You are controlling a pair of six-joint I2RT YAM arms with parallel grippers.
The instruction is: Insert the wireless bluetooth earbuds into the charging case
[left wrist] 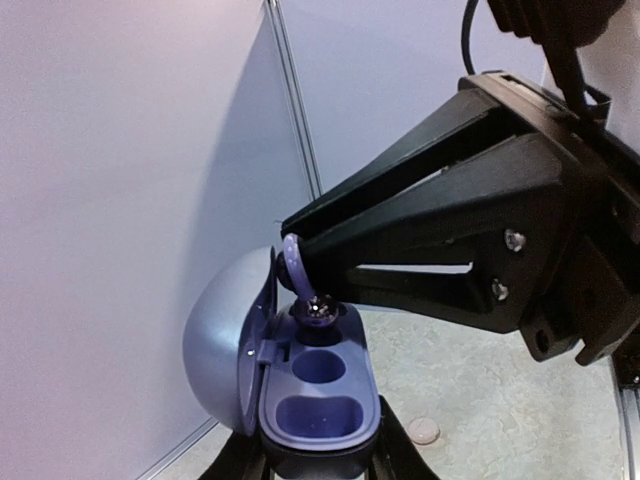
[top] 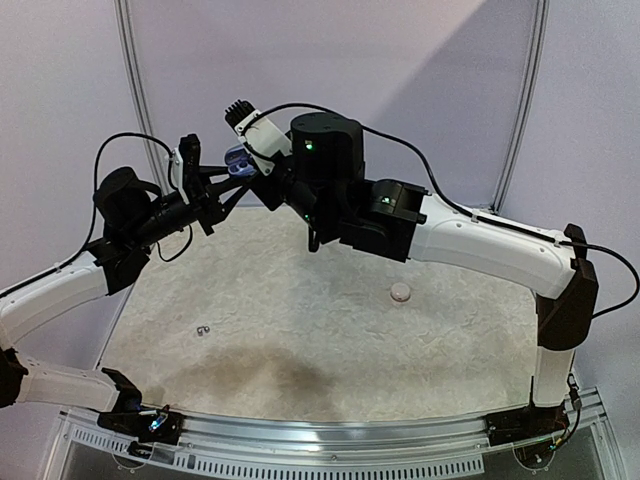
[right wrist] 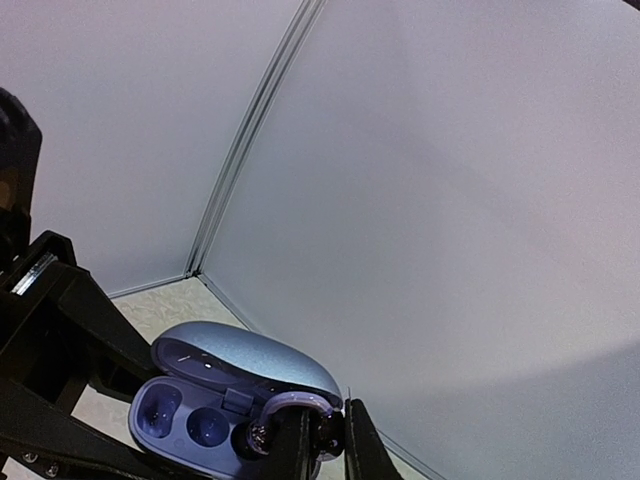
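Lilac earbud [left wrist: 296, 268] up in the air, a little left of centre, tilted, its shiny tip right at the mouth of the end socket of the open blue charging case [left wrist: 322, 398]. The right jaws are pinching that earbud tight. The left jaws clamp the case from below, lid [left wrist: 222, 338] swung open. Down on the pale tabletop [top: 300, 300], tiny dark grey earbuds [top: 203, 330] lie near left, and a small pale round thing [top: 400, 292] lies well apart on the right.

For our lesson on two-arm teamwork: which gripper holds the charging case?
The left gripper: it clamps the open blue charging case from both sides in mid-air. The right gripper instead pinches an earbud at one end of the case.
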